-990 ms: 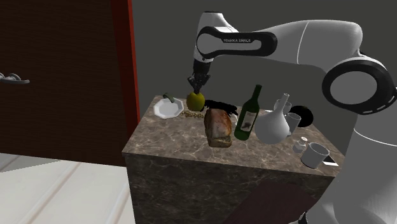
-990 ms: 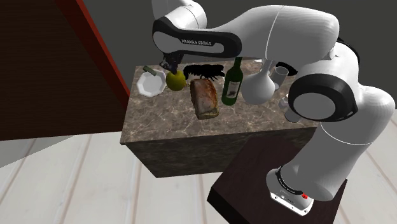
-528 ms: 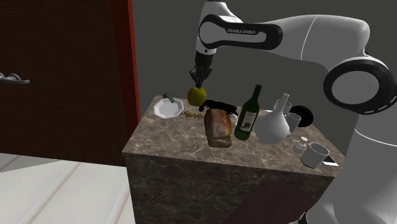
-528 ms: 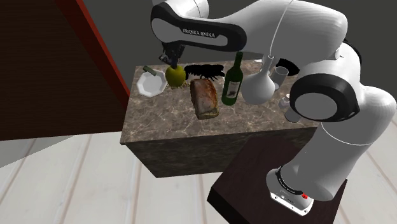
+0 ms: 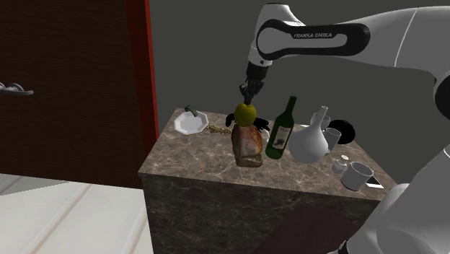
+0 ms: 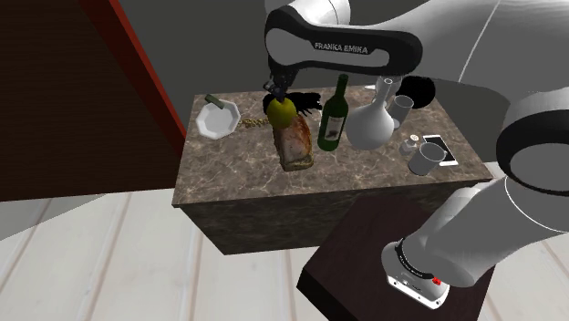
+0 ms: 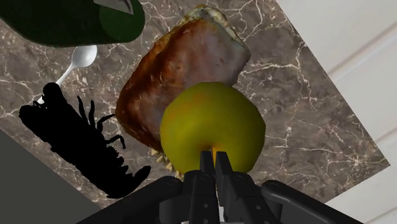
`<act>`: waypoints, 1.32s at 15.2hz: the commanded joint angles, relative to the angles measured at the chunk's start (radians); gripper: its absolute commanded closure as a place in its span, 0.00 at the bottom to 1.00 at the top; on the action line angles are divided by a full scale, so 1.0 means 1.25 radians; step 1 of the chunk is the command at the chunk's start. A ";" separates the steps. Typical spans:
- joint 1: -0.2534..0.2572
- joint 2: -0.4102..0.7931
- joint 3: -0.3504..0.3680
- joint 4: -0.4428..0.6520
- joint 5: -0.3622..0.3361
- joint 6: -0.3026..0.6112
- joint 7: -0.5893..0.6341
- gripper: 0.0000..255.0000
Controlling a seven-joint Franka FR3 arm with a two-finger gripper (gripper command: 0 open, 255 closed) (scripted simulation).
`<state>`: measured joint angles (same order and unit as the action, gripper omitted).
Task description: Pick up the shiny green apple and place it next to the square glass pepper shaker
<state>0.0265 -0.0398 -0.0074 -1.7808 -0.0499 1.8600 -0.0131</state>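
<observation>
Both exteriors high over counter (image 5: 195,155) — wrist close above

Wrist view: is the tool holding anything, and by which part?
Yes: the yellow-green apple, pinched at its very top by the tool, hanging above the bread loaf.

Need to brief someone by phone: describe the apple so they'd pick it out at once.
Find the dark marble counter, then the brown loaf beside the green bottle. Just above that loaf hangs the apple, pinched at its top by the black claw. It is yellow-green, round, and the one thing held clear of the counter.
</observation>
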 commanded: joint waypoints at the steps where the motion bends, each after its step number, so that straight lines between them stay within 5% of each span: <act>1: -0.007 -0.058 -0.007 -0.068 0.001 0.012 -0.014 1.00; 20: -0.106 -0.564 -0.142 -0.493 -0.074 -0.058 -0.209 1.00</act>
<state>-0.0971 -0.7147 -0.1729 -2.3816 -0.1323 1.8012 -0.2567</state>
